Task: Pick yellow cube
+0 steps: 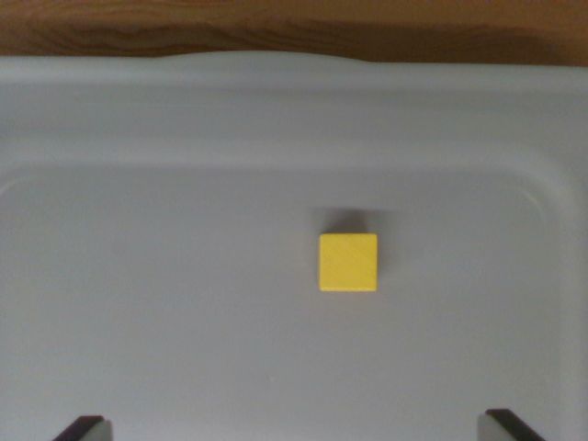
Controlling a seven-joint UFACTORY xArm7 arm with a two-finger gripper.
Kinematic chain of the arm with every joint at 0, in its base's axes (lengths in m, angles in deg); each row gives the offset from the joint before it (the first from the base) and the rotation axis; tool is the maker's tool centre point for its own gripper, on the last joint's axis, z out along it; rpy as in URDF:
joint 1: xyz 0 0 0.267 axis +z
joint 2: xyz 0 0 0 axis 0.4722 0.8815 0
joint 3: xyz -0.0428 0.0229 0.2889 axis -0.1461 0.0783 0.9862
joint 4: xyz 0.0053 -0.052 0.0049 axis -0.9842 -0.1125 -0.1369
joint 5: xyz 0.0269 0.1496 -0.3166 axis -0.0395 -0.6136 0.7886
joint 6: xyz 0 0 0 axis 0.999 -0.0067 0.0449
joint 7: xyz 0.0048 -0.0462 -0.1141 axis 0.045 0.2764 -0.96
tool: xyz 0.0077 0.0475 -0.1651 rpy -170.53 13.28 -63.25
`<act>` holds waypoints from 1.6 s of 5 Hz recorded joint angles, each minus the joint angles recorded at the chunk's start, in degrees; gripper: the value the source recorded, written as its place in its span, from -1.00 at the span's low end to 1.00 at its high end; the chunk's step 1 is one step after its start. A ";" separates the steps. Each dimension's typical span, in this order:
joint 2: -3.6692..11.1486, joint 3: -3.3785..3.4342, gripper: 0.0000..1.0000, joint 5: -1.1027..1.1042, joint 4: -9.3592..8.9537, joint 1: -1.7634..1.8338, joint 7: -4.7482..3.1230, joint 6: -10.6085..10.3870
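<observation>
A small yellow cube [348, 263] lies flat on the floor of a shallow white tray [165, 276], a little right of the wrist view's centre. Only the dark tips of my two fingers show, at the bottom left [84, 428] and the bottom right [511, 426] of the picture. They stand far apart with nothing between them, so my gripper [298, 428] is open. The cube sits well above the fingertips in the picture, apart from both and slightly nearer the right one.
The tray's raised rim [294, 73] runs across the upper part of the view, with rounded inner corners. Beyond it a brown wooden surface [276, 28] fills the top strip.
</observation>
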 joint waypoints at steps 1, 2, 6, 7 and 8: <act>0.00 0.00 -1.00 0.00 0.00 0.00 0.00 0.00; 1.77 -0.18 -1.00 -0.14 -0.91 -0.17 -0.36 -2.27; 5.67 -0.59 -1.00 -0.44 -2.91 -0.54 -1.15 -7.27; 5.67 -0.59 -1.00 -0.44 -2.91 -0.54 -1.15 -7.27; 7.74 -0.80 -1.00 -0.61 -3.97 -0.73 -1.57 -9.92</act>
